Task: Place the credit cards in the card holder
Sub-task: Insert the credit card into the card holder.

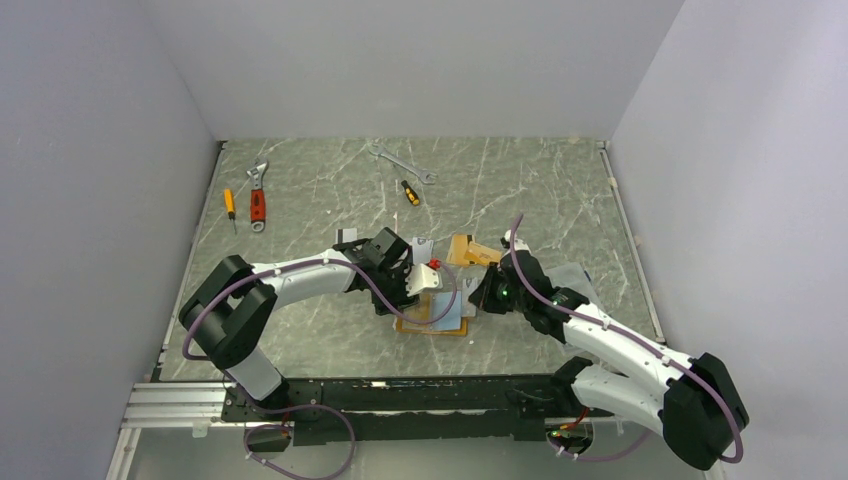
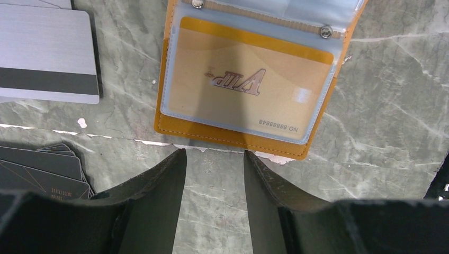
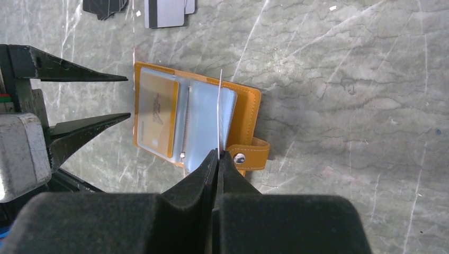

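Note:
The orange card holder [image 3: 249, 106] lies open on the table, and shows in the top view [image 1: 427, 327] between the two grippers. An orange-tan VIP card [image 2: 249, 87] sits in its left clear pocket. My right gripper [image 3: 218, 153] is shut on a thin card [image 3: 218, 111] seen edge-on, held upright over the holder's right clear pocket, beside the snap tab [image 3: 249, 157]. My left gripper [image 2: 214, 153] is open and empty, its tips just short of the holder's near edge. A silver-grey card with a black stripe [image 2: 47, 58] lies to its left.
A stack of dark cards [image 2: 42, 169] lies by the left gripper. Orange-tan cards [image 1: 470, 248] and silver cards [image 1: 422, 246] lie behind the holder. A red-handled wrench [image 1: 258, 200], a yellow screwdriver [image 1: 229, 205], a spanner [image 1: 402, 162] and a small screwdriver [image 1: 410, 192] lie further back.

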Tool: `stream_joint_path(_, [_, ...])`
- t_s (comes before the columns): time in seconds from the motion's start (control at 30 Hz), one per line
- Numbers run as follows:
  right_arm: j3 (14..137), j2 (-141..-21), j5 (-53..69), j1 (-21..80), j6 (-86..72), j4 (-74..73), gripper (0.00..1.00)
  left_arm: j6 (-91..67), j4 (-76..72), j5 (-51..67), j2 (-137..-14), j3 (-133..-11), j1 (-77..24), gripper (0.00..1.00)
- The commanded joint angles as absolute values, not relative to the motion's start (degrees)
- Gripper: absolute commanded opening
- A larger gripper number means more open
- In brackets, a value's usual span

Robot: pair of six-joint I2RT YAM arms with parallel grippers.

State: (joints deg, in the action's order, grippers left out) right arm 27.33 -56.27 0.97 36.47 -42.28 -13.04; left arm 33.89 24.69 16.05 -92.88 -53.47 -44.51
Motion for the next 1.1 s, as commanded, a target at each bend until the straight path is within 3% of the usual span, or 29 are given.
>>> stream_joint_path(0.0, [26.9, -55.5, 2.5, 36.7, -43.5, -9.8, 0.0, 35.0, 24.3, 15.7, -92.9, -53.9, -44.8, 0.49])
stream_joint_path(1.07, [23.9, -59.4, 5.5, 38.5, -47.9, -1.2, 0.0, 35.8, 25.8, 15.7, -94.5, -54.2, -45.4, 0.45])
